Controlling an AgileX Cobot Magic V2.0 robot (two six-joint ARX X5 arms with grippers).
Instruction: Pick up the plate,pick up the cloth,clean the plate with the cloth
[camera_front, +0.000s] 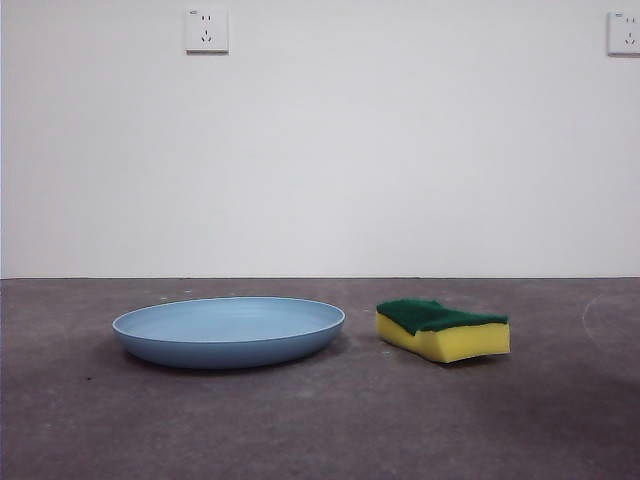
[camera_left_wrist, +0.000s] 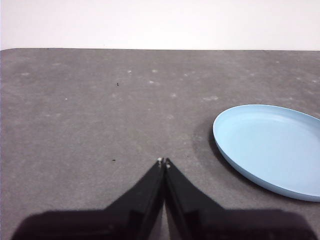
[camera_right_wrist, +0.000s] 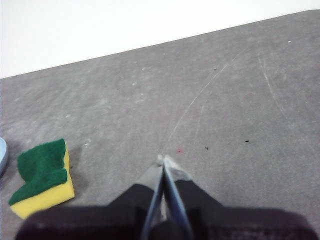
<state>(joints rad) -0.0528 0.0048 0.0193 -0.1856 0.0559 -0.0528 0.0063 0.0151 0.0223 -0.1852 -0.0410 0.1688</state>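
The light-blue plate (camera_front: 229, 331) lies flat on the dark grey table, left of centre in the front view. To its right rests the cloth (camera_front: 442, 329), a yellow sponge with a green scouring top. Neither arm shows in the front view. My left gripper (camera_left_wrist: 163, 161) is shut and holds nothing, hovering over bare table with the plate (camera_left_wrist: 272, 149) off to one side. My right gripper (camera_right_wrist: 162, 159) is also shut and holds nothing, and the cloth (camera_right_wrist: 43, 177) lies apart from it on the table.
A white wall with two sockets (camera_front: 206, 30) stands behind the table. The table top (camera_front: 320, 430) is scuffed, with a faint curved scratch (camera_right_wrist: 200, 95) near the right gripper.
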